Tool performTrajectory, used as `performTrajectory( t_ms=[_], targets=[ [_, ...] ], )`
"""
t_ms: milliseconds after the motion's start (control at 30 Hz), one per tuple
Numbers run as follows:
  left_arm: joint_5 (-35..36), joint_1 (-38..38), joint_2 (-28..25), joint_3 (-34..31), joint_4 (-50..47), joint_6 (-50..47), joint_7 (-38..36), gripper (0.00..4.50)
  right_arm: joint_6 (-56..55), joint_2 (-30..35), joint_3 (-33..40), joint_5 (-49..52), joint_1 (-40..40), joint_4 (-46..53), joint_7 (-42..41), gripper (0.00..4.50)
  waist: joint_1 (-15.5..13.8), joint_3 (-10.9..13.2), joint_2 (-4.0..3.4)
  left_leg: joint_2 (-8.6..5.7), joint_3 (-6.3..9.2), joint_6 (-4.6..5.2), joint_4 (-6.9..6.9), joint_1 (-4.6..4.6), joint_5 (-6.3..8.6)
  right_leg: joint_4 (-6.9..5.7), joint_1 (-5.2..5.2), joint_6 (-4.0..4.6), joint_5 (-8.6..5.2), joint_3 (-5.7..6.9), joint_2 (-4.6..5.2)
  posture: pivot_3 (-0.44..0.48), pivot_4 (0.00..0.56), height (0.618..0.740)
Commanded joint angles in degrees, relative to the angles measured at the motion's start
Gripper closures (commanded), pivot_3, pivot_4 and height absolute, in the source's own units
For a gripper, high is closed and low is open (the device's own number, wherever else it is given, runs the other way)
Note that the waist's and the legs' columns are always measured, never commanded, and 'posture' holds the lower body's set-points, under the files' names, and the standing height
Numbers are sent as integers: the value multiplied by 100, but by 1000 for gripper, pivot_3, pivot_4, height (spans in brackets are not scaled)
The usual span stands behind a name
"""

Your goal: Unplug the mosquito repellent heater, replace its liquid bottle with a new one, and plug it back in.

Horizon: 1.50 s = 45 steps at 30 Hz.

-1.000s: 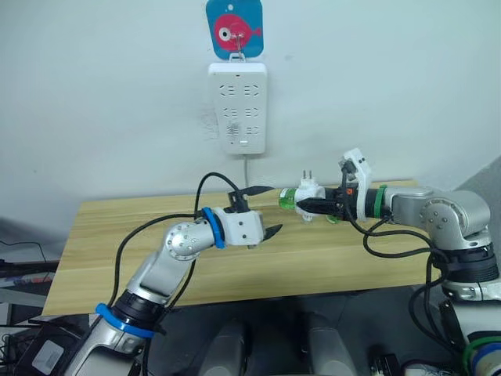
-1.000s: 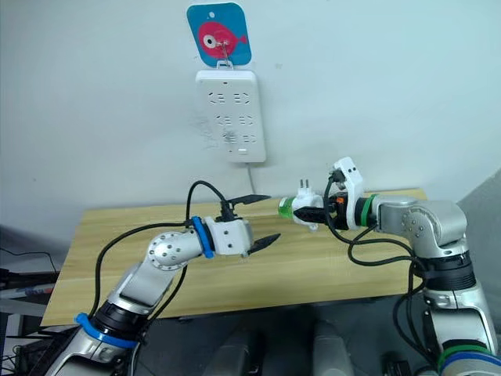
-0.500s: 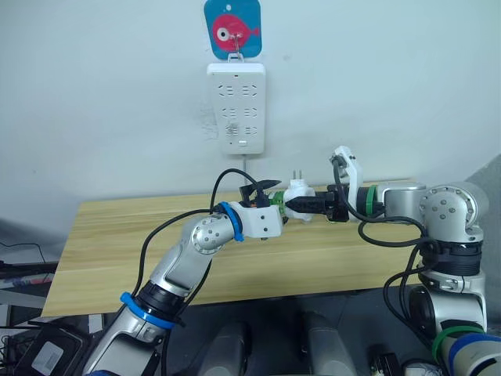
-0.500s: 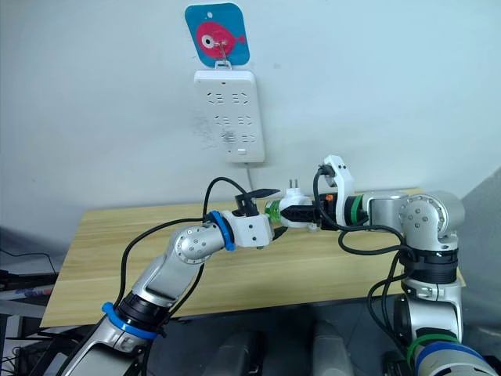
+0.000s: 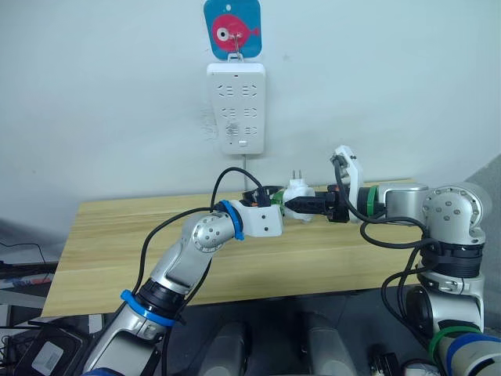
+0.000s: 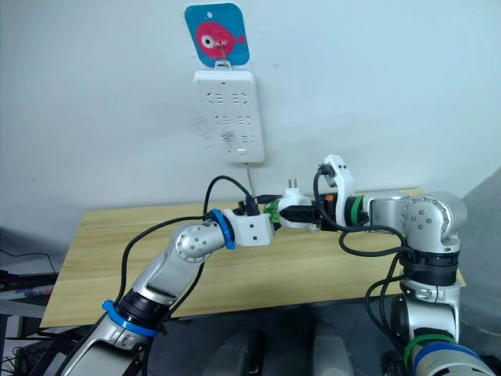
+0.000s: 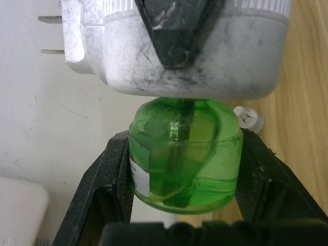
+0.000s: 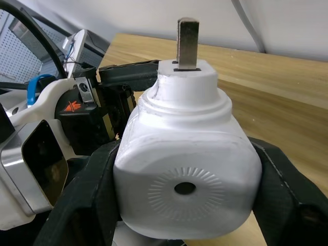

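My right gripper [image 5: 304, 205] is shut on the white mosquito repellent heater [image 5: 297, 192] and holds it in the air above the table's far edge, plug pins pointing up. The right wrist view shows the heater [image 8: 187, 174], its round vent hole facing the camera, between both black fingers [image 8: 77, 205]. A green liquid bottle [image 7: 184, 154] sticks out of the heater's end towards my left arm. My left gripper [image 6: 268, 210] is shut on this bottle, its fingers [image 7: 105, 179] pressing on both sides.
A long white power strip [image 5: 236, 107] hangs on the wall under a blue fish hook plate [image 5: 232, 27], its cord running down behind the wooden table [image 5: 117, 235]. A small white cap [image 7: 248, 119] lies on the table near the bottle.
Both arms have come together over the last second. My left gripper, open beside the bottle half a second ago, has shut on it. The heater stays in the right gripper.
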<state>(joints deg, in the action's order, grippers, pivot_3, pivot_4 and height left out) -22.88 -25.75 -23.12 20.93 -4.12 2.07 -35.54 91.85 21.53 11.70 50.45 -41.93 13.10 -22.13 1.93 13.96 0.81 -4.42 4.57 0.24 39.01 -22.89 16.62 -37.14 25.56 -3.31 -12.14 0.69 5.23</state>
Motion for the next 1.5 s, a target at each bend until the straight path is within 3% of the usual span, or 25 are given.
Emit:
performTrajectory(
  t_ms=[33,233,367,567,867,1067,1167,1267,1433,1500],
  targets=[
    [349,182,197,-186,-152,-116,120,2198,-572,103,161,135,217,671,-217,9,-9,0,0,0,1,0,0,0,0,0,0,0,0,1,0,-90,232,740],
    [1473,766,1018,-711,-183,-568,419,2198,-2276,552,188,-76,1391,1991,-751,0,-17,-1,0,-5,4,2,0,-1,1,6,-2,-11,6,3,-4,-93,219,740],
    [2522,943,1703,-1291,-443,-971,639,2198,-3264,307,-155,-540,2072,2596,-414,0,-6,-5,2,2,-5,0,4,3,0,2,-2,-11,6,1,-4,-109,207,740],
    [3242,923,1915,-1398,-839,-1511,590,2198,-4339,-238,-938,-1402,2478,2644,86,0,7,-55,-1,2,-20,-1,6,14,-1,-3,-4,-11,6,-5,-17,-124,193,740],
    [3379,863,1713,-1196,-1041,-1796,549,2198,-4890,-1067,-1346,-1782,1889,1911,568,0,21,-148,4,-1,-19,-1,3,15,-1,3,-5,-11,6,-6,-20,-125,182,740],
    [3353,917,1638,-1100,-1101,-1800,666,2198,-4935,-1257,-1401,-1818,1836,1737,661,0,21,-172,6,-3,-15,-1,1,15,0,4,-5,-10,7,-6,-20,-114,186,740],
    [3351,962,1612,-1093,-1128,-1809,687,2198,-4877,-1221,-1456,-1803,1861,1739,598,558,27,-172,5,-1,-14,-1,1,15,0,1,-4,-10,7,-5,-20,-110,193,740],
    [3353,969,1593,-1089,-1131,-1802,716,2198,-4814,-1211,-1454,-1749,1893,1750,587,1509,26,-172,5,-1,-14,-1,1,16,0,1,-5,-10,7,-6,-21,-107,196,740],
    [3338,954,1575,-1071,-1102,-1760,765,2198,-4714,-1265,-1415,-1590,1867,1733,615,1505,26,-172,5,-1,-13,-1,1,16,0,1,-5,-10,7,-5,-20,-105,200,740],
    [3403,1005,1564,-1091,-1142,-1778,732,1477,-4778,-1255,-1388,-1621,1844,1714,602,1505,26,-172,5,-1,-14,-1,1,15,0,1,-5,-10,7,-5,-20,-103,203,740]
  ],
)
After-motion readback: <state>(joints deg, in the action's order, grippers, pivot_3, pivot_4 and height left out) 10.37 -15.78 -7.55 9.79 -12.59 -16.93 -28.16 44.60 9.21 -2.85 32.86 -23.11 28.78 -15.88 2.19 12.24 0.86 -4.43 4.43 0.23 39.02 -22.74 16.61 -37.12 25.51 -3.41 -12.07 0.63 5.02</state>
